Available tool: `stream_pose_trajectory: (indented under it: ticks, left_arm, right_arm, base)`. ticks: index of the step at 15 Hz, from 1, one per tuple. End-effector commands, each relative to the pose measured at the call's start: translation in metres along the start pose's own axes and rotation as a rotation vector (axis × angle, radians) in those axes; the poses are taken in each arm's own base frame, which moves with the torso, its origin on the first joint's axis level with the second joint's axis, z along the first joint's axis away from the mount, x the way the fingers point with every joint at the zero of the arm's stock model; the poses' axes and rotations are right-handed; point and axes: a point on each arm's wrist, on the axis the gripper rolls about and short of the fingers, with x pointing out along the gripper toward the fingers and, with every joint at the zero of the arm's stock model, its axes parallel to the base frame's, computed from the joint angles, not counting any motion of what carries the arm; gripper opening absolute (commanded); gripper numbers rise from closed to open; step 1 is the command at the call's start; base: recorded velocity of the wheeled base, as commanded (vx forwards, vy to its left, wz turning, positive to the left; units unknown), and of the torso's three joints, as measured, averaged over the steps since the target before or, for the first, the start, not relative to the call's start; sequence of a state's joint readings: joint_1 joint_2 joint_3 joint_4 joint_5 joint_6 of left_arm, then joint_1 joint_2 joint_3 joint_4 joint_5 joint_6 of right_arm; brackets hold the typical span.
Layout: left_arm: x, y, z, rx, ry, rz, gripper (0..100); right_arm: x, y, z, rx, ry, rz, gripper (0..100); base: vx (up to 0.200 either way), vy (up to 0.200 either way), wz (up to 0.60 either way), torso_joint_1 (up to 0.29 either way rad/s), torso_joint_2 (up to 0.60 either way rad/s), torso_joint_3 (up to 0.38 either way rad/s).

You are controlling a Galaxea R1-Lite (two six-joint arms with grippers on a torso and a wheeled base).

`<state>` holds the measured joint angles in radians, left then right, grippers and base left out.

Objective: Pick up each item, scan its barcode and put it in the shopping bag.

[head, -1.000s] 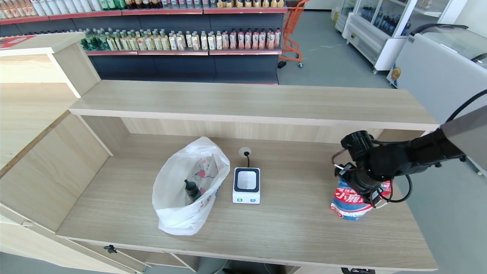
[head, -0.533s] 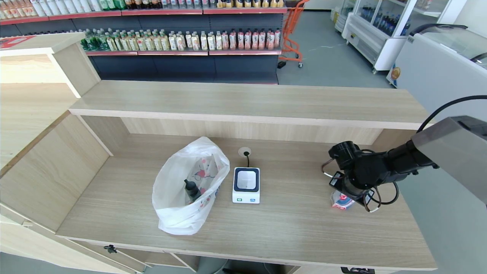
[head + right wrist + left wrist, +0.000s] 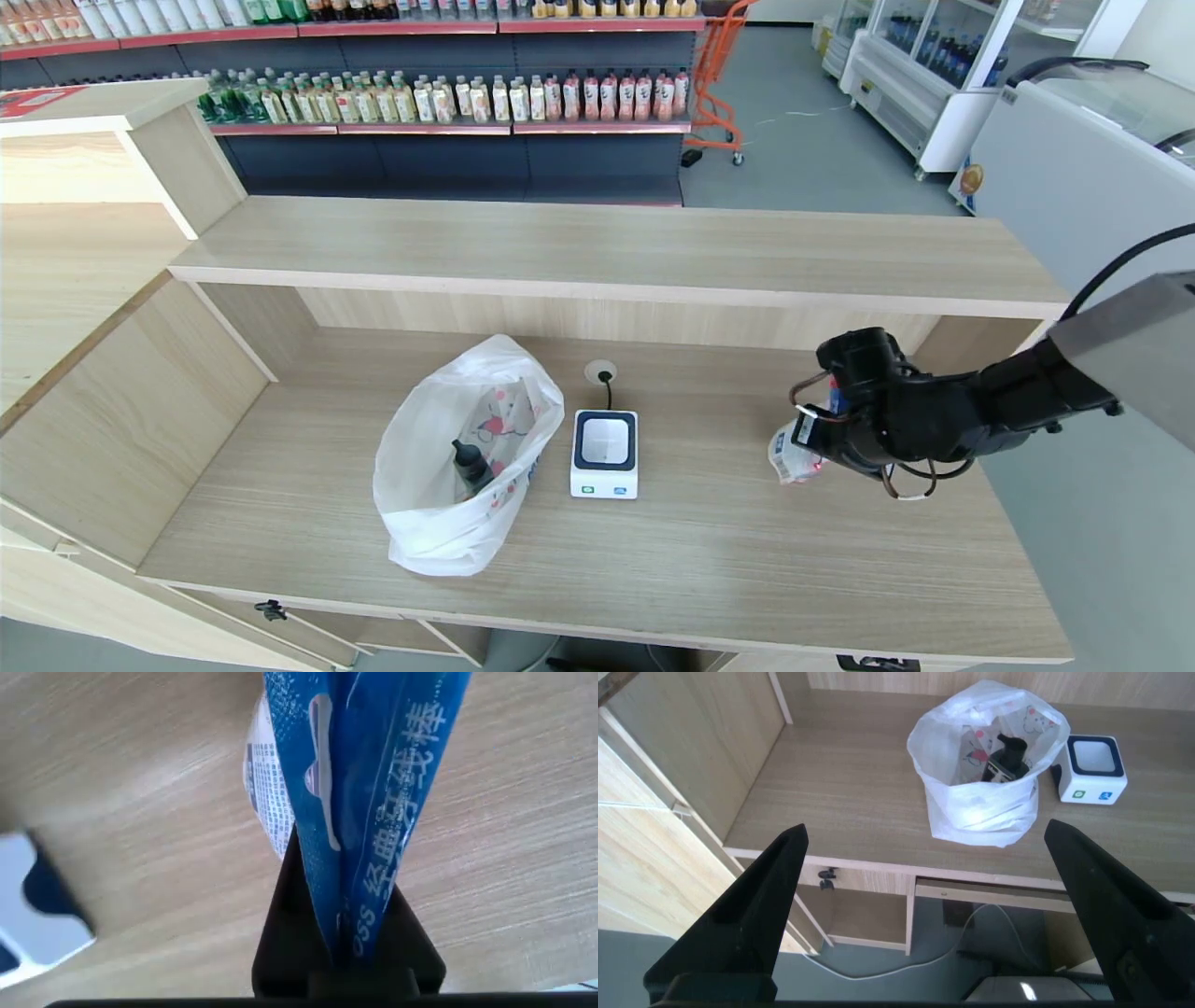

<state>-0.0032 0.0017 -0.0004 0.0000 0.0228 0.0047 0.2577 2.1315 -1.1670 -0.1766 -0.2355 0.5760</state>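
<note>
My right gripper (image 3: 810,441) is shut on a blue, white and red packet of dental floss picks, holding it at the right part of the counter, right of the white scanner (image 3: 605,455). In the right wrist view the blue packet (image 3: 360,793) is pinched between the fingers (image 3: 290,919), with the scanner (image 3: 37,919) at the edge. The white shopping bag (image 3: 467,457) stands open left of the scanner with a dark bottle (image 3: 471,467) inside. The left wrist view looks down on the bag (image 3: 985,765), the bottle (image 3: 1007,758) and the scanner (image 3: 1092,767); my left gripper (image 3: 929,924) hangs open off the counter's front.
The wooden counter (image 3: 653,551) has a raised back ledge (image 3: 607,252) and a side wall (image 3: 121,420) on the left. A cable runs from the scanner into a hole (image 3: 601,373) behind it. Store shelves with bottles (image 3: 448,98) stand beyond.
My right gripper has closed on the packet. The bag and scanner have not moved.
</note>
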Motion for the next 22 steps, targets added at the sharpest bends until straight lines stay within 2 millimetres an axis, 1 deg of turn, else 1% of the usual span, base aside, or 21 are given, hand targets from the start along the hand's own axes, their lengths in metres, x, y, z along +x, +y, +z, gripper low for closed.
stream_pose_trajectory:
  ticks: [1,2,3,4,5,6,7,8,12,14,17,22]
  left_arm:
    - [0.0,0.0,0.0,0.0,0.0,0.0,100]
    - [0.0,0.0,0.0,0.0,0.0,0.0,100]
    - [0.0,0.0,0.0,0.0,0.0,0.0,100]
    - [0.0,0.0,0.0,0.0,0.0,0.0,100]
    - [0.0,0.0,0.0,0.0,0.0,0.0,100]
    - [0.0,0.0,0.0,0.0,0.0,0.0,100]
    - [0.0,0.0,0.0,0.0,0.0,0.0,100]
    - [0.0,0.0,0.0,0.0,0.0,0.0,100]
    - [0.0,0.0,0.0,0.0,0.0,0.0,100]
    - [0.0,0.0,0.0,0.0,0.0,0.0,100]
    - [0.0,0.0,0.0,0.0,0.0,0.0,100]
    - [0.0,0.0,0.0,0.0,0.0,0.0,100]
  right_arm:
    - [-0.096,-0.008,0.012,-0.184,0.004,0.391,0]
    - [-0.12,-0.015,0.009,-0.273,0.03,0.544,0]
    - [-0.138,-0.023,0.005,-0.341,0.049,0.681,0]
    - [-0.145,-0.025,0.003,-0.368,0.06,0.743,0]
    - [-0.168,-0.03,-0.005,-0.447,0.077,0.935,0]
    - [-0.172,-0.03,-0.007,-0.46,0.078,0.963,0]
    - [-0.187,-0.019,-0.016,-0.536,0.078,1.058,0]
    - [-0.194,-0.012,-0.021,-0.554,0.089,1.097,0]
    - [-0.2,0.003,-0.035,-0.563,0.16,1.167,0]
    - [-0.203,0.014,-0.04,-0.493,0.216,1.153,0]
    - [-0.206,0.03,-0.044,-0.387,0.223,1.131,0]
    - [-0.203,0.037,-0.054,-0.395,0.247,1.111,0]
  base:
    - [0.0,0.0,0.0,0.0,0.0,0.0]
    - [0.0,0.0,0.0,0.0,0.0,0.0]
    - [0.0,0.0,0.0,0.0,0.0,0.0]
    - [0.0,0.0,0.0,0.0,0.0,0.0]
    - [0.0,0.0,0.0,0.0,0.0,0.0]
    - [0.0,0.0,0.0,0.0,0.0,0.0]
    - [0.0,0.0,0.0,0.0,0.0,0.0]
    - [0.0,0.0,0.0,0.0,0.0,0.0]
    - [0.0,0.0,0.0,0.0,0.0,0.0]
    - [0.0,0.0,0.0,0.0,0.0,0.0]
    - [0.0,0.0,0.0,0.0,0.0,0.0]
    - [0.0,0.0,0.0,0.0,0.0,0.0]
